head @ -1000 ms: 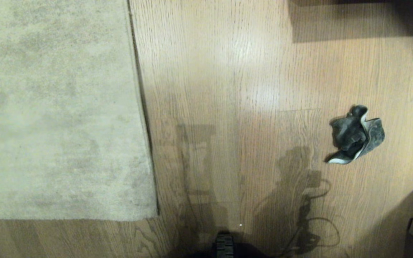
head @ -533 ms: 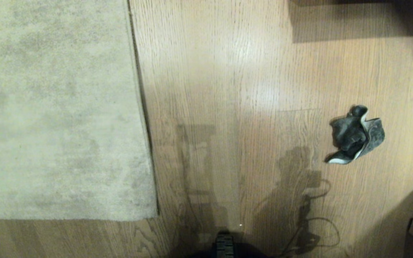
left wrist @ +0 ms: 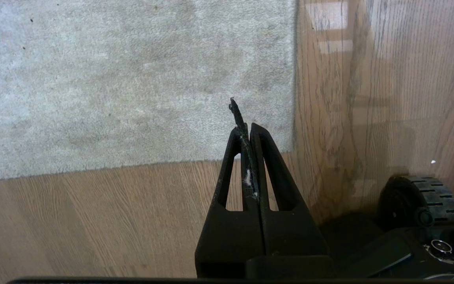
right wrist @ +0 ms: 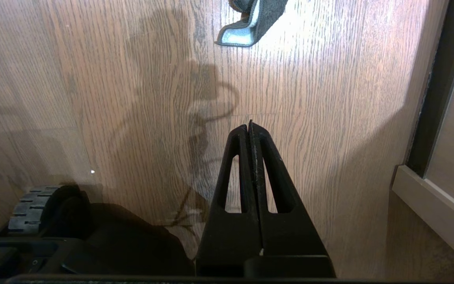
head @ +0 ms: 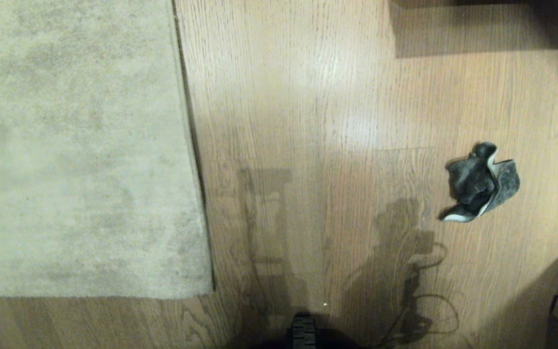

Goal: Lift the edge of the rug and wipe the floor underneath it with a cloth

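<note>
- Nothing moved vs the earlier head frames: rug, cloth, shadows all in the same spots; both arms static.
- Rug edge (head: pixel 196 194) lies flat on the floor (head: pixel 317 121), corner nearest the robot on its left side. Not lifted yet, so the strip underneath stays covered.
- Cloth (head: pixel 481 182) sits crumpled on bare floor, well apart from the rug, over on the robot's right. Looks staged so each arm gets its own job: left for rug, right for cloth (my read).
- Left end effector (left wrist: pixel 246 130): fingers pressed together, nothing useful gripped, only a thin dark sliver poking out at the tip. Hangs above the rug corner (left wrist: pixel 286 146), pointing fwd/down, not touching.
- Right end effector (right wrist: pixel 249 128): fingers pressed together, empty. Hangs over bare floor, cloth (right wrist: pixel 250 23) ahead of it, clear gap between.
- Both arms sit close by the base, wheel (right wrist: pixel 34 209) beside them. Task looks unstarted; prob. next is opening up and reaching.
</note>
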Controlling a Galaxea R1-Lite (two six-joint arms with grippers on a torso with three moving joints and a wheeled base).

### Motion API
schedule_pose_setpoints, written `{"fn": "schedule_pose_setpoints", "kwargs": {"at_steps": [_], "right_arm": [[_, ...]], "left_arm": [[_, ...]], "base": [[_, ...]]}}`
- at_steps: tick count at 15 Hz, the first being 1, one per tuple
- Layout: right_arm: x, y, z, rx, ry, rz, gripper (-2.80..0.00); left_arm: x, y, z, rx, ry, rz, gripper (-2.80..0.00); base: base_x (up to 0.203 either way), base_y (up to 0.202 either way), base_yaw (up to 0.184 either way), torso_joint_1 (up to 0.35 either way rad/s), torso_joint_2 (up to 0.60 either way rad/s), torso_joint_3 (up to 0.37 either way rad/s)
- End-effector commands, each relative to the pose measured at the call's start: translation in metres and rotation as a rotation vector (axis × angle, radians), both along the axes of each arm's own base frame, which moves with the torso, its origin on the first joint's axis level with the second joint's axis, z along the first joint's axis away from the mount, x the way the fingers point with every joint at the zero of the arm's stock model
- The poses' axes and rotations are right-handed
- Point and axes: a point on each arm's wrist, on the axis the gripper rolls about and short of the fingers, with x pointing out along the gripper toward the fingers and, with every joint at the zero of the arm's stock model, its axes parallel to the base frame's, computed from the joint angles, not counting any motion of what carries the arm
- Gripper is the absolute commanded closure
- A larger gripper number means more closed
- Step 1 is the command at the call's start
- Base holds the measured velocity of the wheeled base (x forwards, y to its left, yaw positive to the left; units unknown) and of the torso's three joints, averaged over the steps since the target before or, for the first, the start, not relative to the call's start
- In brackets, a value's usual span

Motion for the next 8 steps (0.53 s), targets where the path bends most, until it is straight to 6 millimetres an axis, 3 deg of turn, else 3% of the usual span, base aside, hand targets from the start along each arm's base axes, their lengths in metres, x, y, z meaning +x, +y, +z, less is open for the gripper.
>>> {"fn": "schedule_pose_setpoints", "kwargs": {"at_steps": [1,8], "right_arm": [[0.0002,0.0000,0.0002,0.000,0.002,0.000,0.00],[0.0002,0.0000,0.0002,0.000,0.002,0.001,0.00]], "left_arm": [[0.0000,0.0000,0.0000,0.000,0.000,0.000,0.00],[0.0000,0.0000,0.0000,0.000,0.000,0.000,0.00]], "base": [[0.000,0.000,0.000,0.000,0.00,0.000],[0.000,0.000,0.000,0.000,0.00,0.000]]}}
